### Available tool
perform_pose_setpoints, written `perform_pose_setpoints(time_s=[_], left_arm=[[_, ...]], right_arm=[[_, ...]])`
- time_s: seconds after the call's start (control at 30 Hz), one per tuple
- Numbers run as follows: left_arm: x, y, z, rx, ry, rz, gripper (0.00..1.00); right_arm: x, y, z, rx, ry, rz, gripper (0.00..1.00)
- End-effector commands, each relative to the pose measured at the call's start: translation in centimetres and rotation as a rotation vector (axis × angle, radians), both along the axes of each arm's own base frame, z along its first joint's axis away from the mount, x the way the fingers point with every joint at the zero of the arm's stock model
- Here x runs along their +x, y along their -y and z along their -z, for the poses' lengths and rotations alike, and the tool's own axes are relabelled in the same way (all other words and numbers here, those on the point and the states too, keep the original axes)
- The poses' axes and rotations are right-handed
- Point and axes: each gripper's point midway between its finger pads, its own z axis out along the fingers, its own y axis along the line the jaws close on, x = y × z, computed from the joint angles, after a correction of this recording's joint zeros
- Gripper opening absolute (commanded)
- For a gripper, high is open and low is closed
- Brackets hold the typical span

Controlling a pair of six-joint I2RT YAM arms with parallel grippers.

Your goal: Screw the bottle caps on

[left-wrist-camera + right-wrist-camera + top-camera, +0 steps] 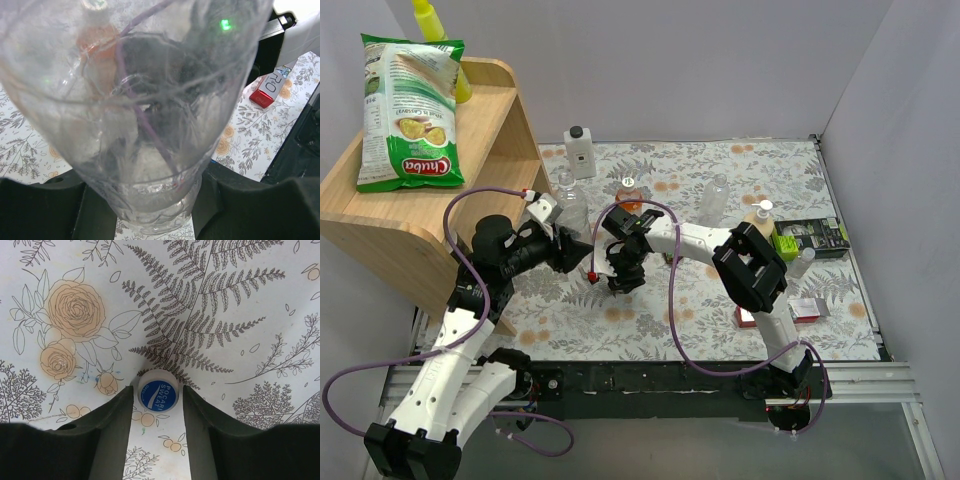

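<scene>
My left gripper (570, 248) is shut on the base of an upright clear bottle (569, 205). In the left wrist view the bottle (150, 125) fills the frame between the gripper's (155, 205) black fingers (45, 210). My right gripper (623, 278) points down at the table, open. In the right wrist view a whitish cap with a blue top (158, 390) lies on the cloth between the gripper's (158, 405) fingertips (120, 410), with a thin gap on each side. An orange bottle (630, 192) and a second clear bottle (715, 200) stand farther back.
A white square bottle with black cap (580, 150) stands at the back. A cream bottle (758, 215), a green box (810, 238) and a long red box (805, 310) lie right. A wooden shelf (440, 200) with a chips bag (408, 110) stands left.
</scene>
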Motion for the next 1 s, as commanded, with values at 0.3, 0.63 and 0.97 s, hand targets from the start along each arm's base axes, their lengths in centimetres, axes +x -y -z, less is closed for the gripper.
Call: perform_pose_setpoints(time_s=[0.3,0.63,0.97], left_arm=[[-0.4,0.7,0.3,-0.024,0.0,0.049,0.01],[-0.2,0.8,1.1,-0.014,-0.012,0.06,0.0],[1.2,2.4,2.5,0.103,0.005,0.206,0.0]], right_arm=[[-0.5,-2.2,-1.6,0.059,0.021,-0.002,0.45],[-1.4,-1.9,-3.5,0.081,0.017,0.004,0.26],[-5.8,7.6,-13.6,0.263,-0.09,0.152,0.12]])
